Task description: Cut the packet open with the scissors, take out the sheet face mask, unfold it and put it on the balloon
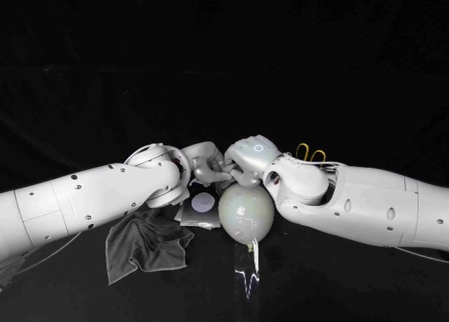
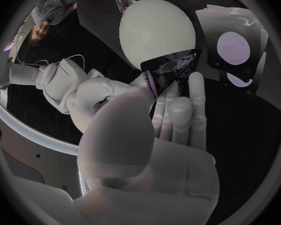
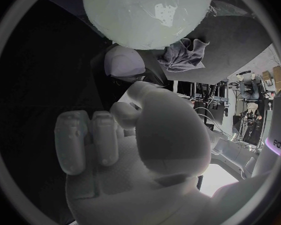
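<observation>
Left hand (image 2: 168, 135) grips packet (image 2: 173, 72) — beside balloon (image 2: 156, 27)

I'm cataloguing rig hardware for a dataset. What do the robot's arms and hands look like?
The left arm and right arm have glossy white rounded shells dotted with small dark spots, and a thin pale cable trails beneath the left one. The left hand and right hand are white with segmented fingers.
</observation>
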Motion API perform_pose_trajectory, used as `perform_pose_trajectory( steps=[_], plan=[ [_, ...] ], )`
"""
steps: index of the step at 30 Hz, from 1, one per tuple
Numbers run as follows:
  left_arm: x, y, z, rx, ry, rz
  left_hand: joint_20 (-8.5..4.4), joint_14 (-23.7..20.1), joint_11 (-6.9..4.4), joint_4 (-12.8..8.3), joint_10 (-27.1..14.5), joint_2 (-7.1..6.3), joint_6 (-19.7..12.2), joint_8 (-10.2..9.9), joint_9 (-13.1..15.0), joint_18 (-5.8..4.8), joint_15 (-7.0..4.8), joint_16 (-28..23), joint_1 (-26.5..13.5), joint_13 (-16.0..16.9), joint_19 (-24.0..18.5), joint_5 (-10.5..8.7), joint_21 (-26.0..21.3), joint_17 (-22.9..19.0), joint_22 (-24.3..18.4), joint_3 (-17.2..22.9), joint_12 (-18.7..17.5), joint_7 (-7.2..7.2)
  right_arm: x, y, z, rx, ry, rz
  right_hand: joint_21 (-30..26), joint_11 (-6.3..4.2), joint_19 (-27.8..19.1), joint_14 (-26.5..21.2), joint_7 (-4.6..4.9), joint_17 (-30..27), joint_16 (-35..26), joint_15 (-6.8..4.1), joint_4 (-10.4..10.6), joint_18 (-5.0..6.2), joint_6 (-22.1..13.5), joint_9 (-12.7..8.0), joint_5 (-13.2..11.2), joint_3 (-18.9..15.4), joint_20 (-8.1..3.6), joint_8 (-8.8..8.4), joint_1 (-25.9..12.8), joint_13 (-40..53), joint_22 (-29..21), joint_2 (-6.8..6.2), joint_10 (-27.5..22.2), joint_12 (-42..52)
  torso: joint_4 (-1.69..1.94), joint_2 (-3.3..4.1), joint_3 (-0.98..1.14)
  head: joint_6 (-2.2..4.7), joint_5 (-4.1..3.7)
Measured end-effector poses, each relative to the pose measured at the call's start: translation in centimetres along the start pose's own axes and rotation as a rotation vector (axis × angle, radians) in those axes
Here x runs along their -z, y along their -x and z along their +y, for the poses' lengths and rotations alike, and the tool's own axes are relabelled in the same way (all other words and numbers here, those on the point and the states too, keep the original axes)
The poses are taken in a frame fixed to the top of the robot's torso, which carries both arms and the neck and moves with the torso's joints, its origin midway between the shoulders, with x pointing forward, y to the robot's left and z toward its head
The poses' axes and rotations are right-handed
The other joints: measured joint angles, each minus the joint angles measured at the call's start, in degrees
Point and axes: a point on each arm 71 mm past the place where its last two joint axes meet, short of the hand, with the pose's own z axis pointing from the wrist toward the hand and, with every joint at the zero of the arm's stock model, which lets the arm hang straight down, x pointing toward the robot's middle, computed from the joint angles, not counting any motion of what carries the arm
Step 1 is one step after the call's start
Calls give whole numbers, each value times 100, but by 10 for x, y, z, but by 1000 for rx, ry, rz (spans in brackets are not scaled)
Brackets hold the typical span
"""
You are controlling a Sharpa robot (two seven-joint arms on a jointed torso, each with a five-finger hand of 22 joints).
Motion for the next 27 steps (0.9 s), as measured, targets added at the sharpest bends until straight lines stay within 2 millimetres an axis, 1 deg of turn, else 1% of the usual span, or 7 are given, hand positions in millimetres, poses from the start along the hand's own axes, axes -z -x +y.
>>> perform_pose_trajectory(
  steps=[10,18,19,21,23,24,27],
  plan=[
    [0,-1,-3,-4,-11,4,-73,159,-89,-226,339,85,280,232,41,-4,-153,193,132,-31,-10,-43,265,228,147,956,50,-108,3,1,1,-3,1,-1,-5,0,-1,0,0,-4,5,0,-16,0,1,0,-21,15,1,0,1,0,3,0,0,11,-1,-1,1,3,31],
    [0,-1,-5,-1,-19,2,-125,311,-62,-348,470,-32,344,333,43,24,-187,350,-92,-5,-18,-23,479,432,274,1533,83,-157,5,1,-2,-12,1,-11,-5,0,-10,0,36,-3,5,0,71,0,-136,4,3,102,9,1,-67,2,5,43,0,26,-3,-1,-2,-10,39],
    [1,0,-5,-1,-20,1,-125,318,-62,-345,471,-50,348,337,43,24,-193,364,-119,-1,-18,-23,498,462,282,1555,83,-161,6,1,-3,-15,0,-15,-6,0,-10,0,74,-3,5,0,81,0,-262,230,10,110,9,-23,-157,2,5,25,0,53,-3,-1,-2,-11,41],
    [1,0,-5,0,-20,-1,-146,366,-63,-444,511,-79,349,383,43,24,-200,399,-193,6,3,-23,551,506,313,1691,94,-161,7,2,-5,-25,-4,-27,-6,0,-10,21,204,1,5,21,200,0,-520,557,56,20,9,-212,-415,84,5,-77,0,327,-3,-2,-3,-12,42],
    [1,0,-3,1,-17,-2,-154,383,-76,-507,537,-110,361,384,43,24,-217,406,-276,-3,11,-23,590,532,330,1802,93,-150,9,4,-8,-40,-8,-51,-127,-130,2,51,303,1,5,69,286,0,-780,490,56,-116,22,-438,-601,2253,5,-253,133,1175,-3,-2,-3,-8,43],
    [1,0,-3,1,-16,-2,-155,406,-61,-506,552,-124,369,384,43,24,-219,428,-290,-6,11,-23,612,545,340,1815,93,-152,10,5,-9,-49,-9,-64,-181,-131,2,47,349,1,3,110,304,0,-919,436,49,-167,61,-548,-660,2943,4,-322,134,1243,-3,-2,-3,-7,46],
    [2,-1,-3,2,-16,-3,-175,426,-80,-625,574,-145,390,384,43,23,-219,438,-371,-19,32,-23,642,567,362,1934,93,-160,13,10,-11,-83,-4,-118,-442,-129,17,50,459,1,1,197,402,0,-1273,289,49,-281,144,-853,-637,3378,4,-510,136,1258,-1,-2,-3,-3,55]
  ],
)
